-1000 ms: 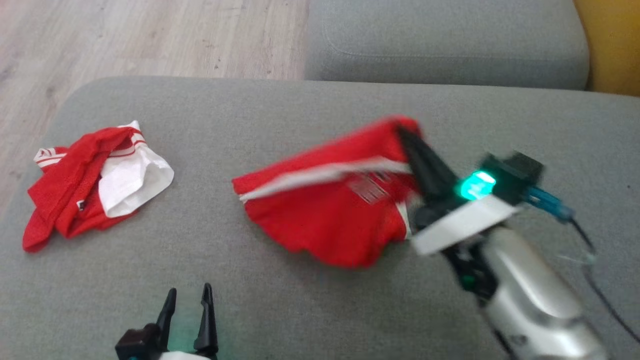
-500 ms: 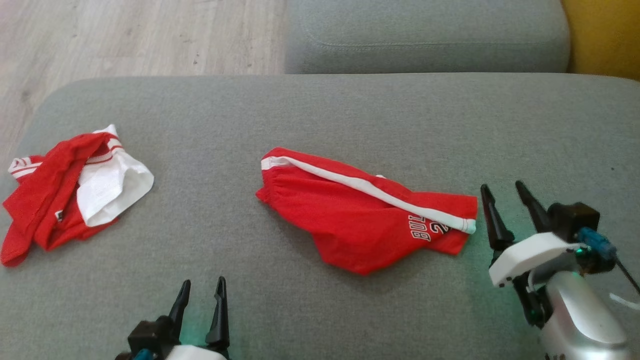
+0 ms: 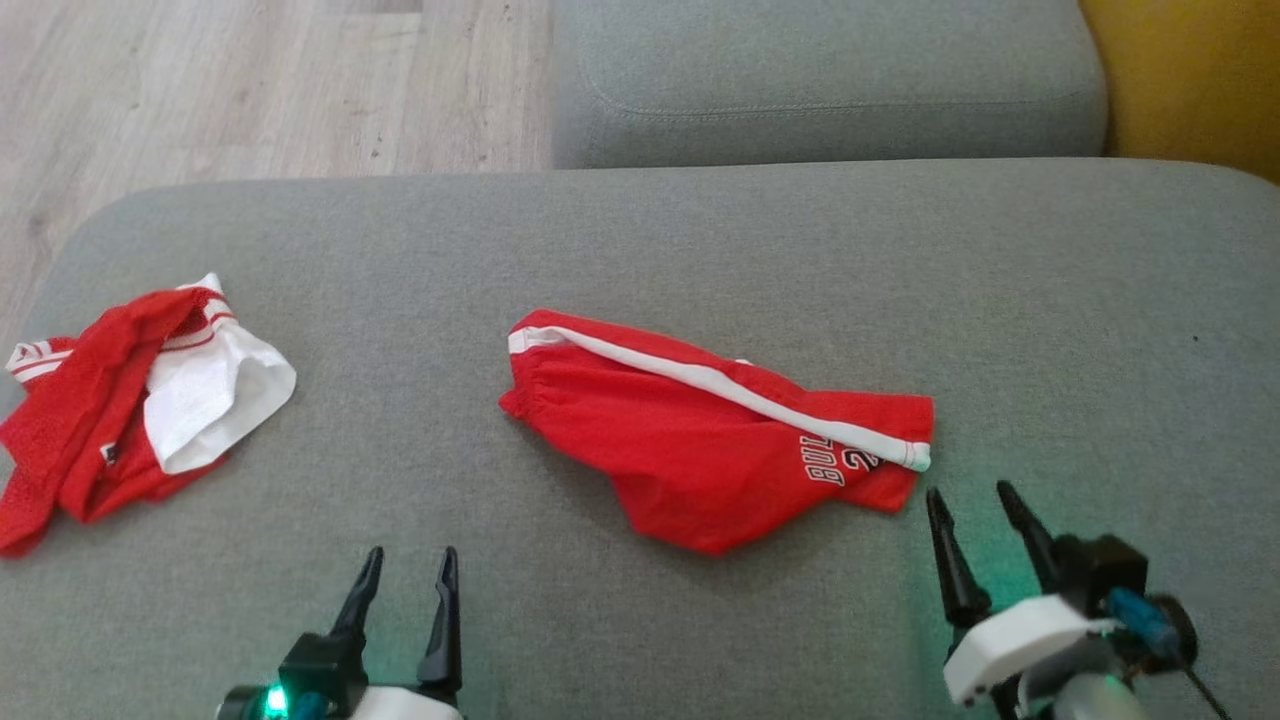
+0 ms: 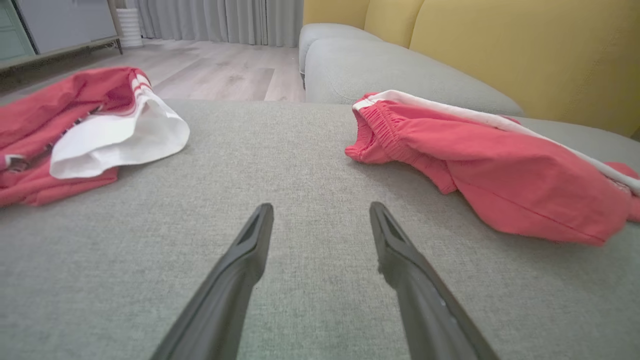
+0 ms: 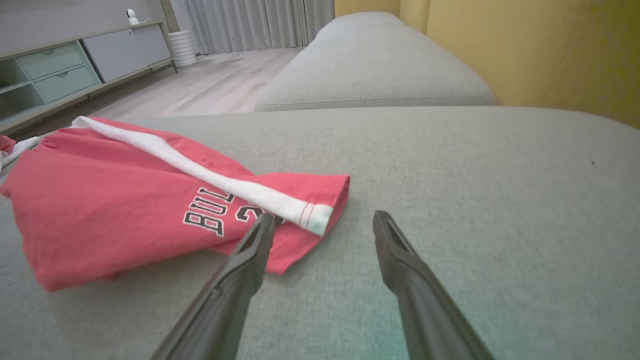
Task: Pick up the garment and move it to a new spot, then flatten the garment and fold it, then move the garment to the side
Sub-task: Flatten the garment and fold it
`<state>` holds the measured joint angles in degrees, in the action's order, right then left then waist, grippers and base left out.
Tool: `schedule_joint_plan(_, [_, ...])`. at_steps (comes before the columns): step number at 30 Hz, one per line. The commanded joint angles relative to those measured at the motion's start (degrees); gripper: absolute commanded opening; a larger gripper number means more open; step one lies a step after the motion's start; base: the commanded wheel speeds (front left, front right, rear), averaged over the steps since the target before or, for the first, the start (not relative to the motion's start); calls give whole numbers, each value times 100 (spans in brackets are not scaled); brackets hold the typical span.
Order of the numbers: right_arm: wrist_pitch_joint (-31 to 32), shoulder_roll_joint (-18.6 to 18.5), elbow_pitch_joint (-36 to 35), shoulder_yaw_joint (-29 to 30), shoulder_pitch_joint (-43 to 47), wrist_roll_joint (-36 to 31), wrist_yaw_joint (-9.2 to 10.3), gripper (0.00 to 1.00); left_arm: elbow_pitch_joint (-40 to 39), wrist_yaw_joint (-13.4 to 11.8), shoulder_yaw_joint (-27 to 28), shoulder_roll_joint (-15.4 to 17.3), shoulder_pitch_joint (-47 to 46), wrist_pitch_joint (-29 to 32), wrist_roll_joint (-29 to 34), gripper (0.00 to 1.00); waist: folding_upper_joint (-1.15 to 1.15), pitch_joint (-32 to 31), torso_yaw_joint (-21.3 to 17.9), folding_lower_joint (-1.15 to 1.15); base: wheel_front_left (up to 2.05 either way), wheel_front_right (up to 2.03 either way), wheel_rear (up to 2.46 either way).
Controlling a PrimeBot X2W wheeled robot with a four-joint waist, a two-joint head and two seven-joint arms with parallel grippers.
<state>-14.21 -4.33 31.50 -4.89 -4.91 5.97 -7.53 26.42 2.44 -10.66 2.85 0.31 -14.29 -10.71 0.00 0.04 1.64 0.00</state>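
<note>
The red shorts are laid out near the middle of the grey seat cushion, with the elastic waistband turned to the robot's left and the leg hem to its right. A white stripe is seen running along the upper edge, and black lettering with a number is printed near the hem. The cloth is partly rumpled, not spread flat.

The right gripper is held just beside the hem corner, well above the cushion. Its two fingers are spread wide apart and nothing is held between them. In the right wrist view one fingertip is seen against the hem edge, but contact cannot be confirmed.

The left gripper is likewise spread wide and empty, pointed at bare cushion, well apart from the shorts.

A crumpled red and white jersey is lying at the cushion's left end. Behind are a second grey cushion, a wooden floor and a yellow backrest.
</note>
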Motion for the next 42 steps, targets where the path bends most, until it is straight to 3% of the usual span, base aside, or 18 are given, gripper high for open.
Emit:
schedule_joint_plan(1, [-78,50,-193,-74,-97,-37,4,100,-205,-57,256,28,-148,-71,121,100,0,-20,-35,0,0,0,0])
schedule_joint_plan(12, [-78,143,-203,-92,152,118,4,100,-312,-156,373,24,17,-71,511,100,0,-21,-245,0,0,0,0])
schedule_joint_plan(23, [-78,145,62,-188,-502,346,4,100,-326,-68,212,8,-137,-71,521,100,0,322,-154,0,0,0,0])
schedule_joint_plan(33, [-79,145,711,-14,-1045,87,4,100,-253,-39,42,4,-347,-71,349,100,0,658,-3,0,0,0,0])
schedule_joint_plan(42, [-79,145,822,-38,-1229,132,4,100,-237,-43,-2,3,-468,-71,270,100,0,782,33,0,0,0,0])
